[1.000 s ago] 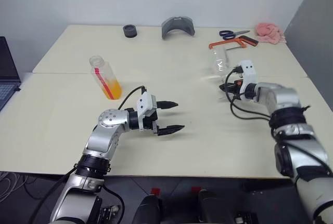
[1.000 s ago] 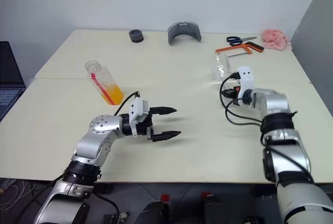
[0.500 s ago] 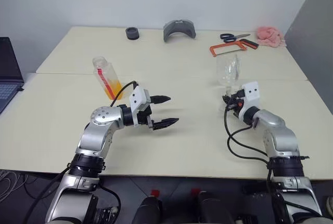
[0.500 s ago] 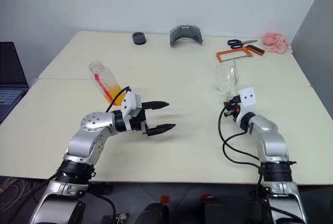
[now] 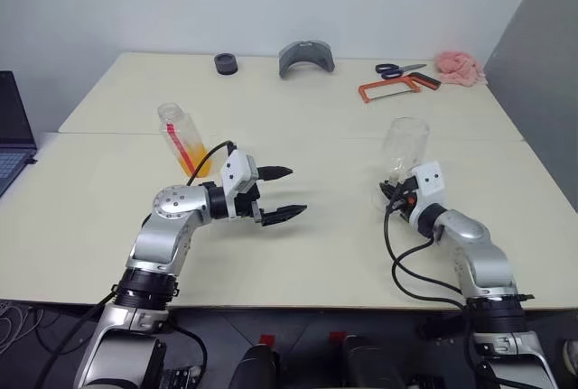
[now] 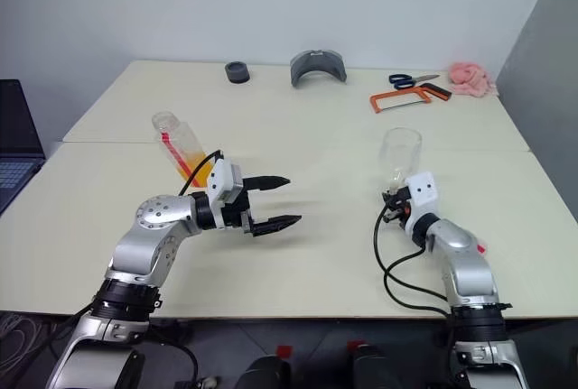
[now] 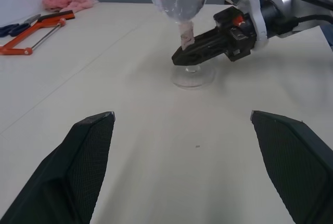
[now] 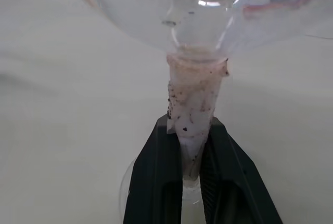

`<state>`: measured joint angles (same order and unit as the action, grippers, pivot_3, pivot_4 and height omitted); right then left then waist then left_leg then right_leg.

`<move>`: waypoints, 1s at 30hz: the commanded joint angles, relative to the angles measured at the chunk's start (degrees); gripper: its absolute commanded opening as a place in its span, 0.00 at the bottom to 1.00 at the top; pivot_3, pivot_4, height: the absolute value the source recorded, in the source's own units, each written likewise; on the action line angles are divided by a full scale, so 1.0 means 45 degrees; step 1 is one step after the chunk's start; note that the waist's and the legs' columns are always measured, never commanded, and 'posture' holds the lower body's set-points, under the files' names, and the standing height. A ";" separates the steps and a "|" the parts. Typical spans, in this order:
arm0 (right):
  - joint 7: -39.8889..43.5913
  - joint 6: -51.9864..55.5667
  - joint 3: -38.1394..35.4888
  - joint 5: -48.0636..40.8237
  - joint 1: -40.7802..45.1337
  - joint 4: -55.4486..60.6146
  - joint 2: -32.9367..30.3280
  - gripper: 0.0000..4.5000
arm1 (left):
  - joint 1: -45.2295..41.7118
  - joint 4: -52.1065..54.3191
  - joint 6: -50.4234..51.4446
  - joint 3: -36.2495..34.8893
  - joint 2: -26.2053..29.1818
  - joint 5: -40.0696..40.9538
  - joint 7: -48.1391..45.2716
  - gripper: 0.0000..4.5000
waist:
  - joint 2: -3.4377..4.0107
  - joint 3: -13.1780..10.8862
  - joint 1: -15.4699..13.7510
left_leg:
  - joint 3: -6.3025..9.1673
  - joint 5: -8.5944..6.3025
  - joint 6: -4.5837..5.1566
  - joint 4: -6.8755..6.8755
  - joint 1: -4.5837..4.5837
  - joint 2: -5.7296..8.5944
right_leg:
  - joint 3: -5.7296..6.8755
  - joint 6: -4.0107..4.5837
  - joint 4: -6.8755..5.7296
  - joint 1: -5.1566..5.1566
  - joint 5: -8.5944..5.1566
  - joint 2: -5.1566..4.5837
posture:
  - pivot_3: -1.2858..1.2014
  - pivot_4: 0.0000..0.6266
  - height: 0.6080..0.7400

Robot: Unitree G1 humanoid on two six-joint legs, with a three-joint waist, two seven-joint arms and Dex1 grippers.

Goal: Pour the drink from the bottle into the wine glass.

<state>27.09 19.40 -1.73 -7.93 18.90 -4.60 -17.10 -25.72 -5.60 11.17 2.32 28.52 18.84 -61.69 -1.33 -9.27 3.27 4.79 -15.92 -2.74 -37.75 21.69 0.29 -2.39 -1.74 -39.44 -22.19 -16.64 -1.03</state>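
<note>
On the table point(image 5: 325, 254), the right claw point(image 7: 182, 56) clamps the empty wine glass point(image 5: 403, 147) by its stem, while the left claw point(image 5: 282, 192), spread apart, has not yet taken the bottle point(image 5: 183, 139), so pouring remains.

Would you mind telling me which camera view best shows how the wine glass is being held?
The right wrist view: the right gripper is shut on the stem of the wine glass, jaws on either side. The left wrist view shows that grip from the side, with the foot on the table. The head views show the whole glass upright, but small.
</note>
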 commanded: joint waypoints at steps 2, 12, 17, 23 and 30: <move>-0.0122 -0.2479 0.0749 0.0411 0.1219 -0.1174 0.0990 0.03 | 0.0558 0.1315 0.0514 -0.1049 0.0064 0.0550 0.1211 1.00 | 0.0018 -0.0018 0.0176 | 0.0005 0.0000 0.0000 0.0000 0.0000 -0.0018 | -0.0016 0.0000 -0.0010 -0.0015 0.0001 0.0000 | 0.52 0.24 1.00; 0.0522 -0.5356 0.1592 0.1016 0.5544 -0.8067 0.2789 0.03 | 0.2138 0.3244 0.1436 -0.1963 0.0424 0.0531 0.3052 1.00 | 0.0087 -0.0067 0.0213 | 0.0044 0.0002 -0.0003 0.0000 0.0026 -0.0019 | -0.0013 0.0004 -0.0019 -0.0036 0.0003 -0.0042 | 0.52 0.24 1.00; 0.0729 -0.6532 0.1731 0.1407 0.6506 -1.0531 0.3225 0.03 | 0.2233 0.3439 0.1364 -0.2287 0.0343 0.0377 0.3993 1.00 | 0.0091 -0.0070 0.0051 | 0.0047 0.0001 -0.0004 -0.0001 0.0033 -0.0003 | -0.0017 0.0003 -0.0007 -0.0036 0.0004 -0.0058 | 0.52 0.24 1.00; 0.0651 -0.7202 0.1600 0.1604 0.6750 -1.1526 0.3376 0.03 | 0.2108 0.3492 0.1171 -0.2446 0.0283 0.0380 0.4634 1.00 | 0.0092 -0.0070 0.0047 | 0.0048 0.0001 -0.0004 0.0001 0.0025 -0.0004 | -0.0014 0.0003 -0.0014 -0.0036 0.0005 -0.0040 | 0.52 0.24 1.00; 0.0839 -0.7432 0.1556 0.1555 0.6556 -1.1535 0.3460 0.54 | 0.1882 0.3687 0.1135 -0.2582 0.0218 0.0854 0.4823 1.00 | 0.0096 -0.0073 0.0041 | 0.0048 0.0001 -0.0005 0.0002 0.0030 -0.0007 | -0.0016 0.0003 -0.0015 -0.0038 0.0005 -0.0042 | 0.52 0.24 1.00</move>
<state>30.31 -12.69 5.66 -0.81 48.17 -57.67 -1.81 -16.56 8.83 17.17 -7.39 29.52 21.65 -40.48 -0.90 -9.60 3.46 5.01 -15.91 -2.77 -37.75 21.82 0.26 -2.46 -1.72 -39.51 -22.36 -16.62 -1.22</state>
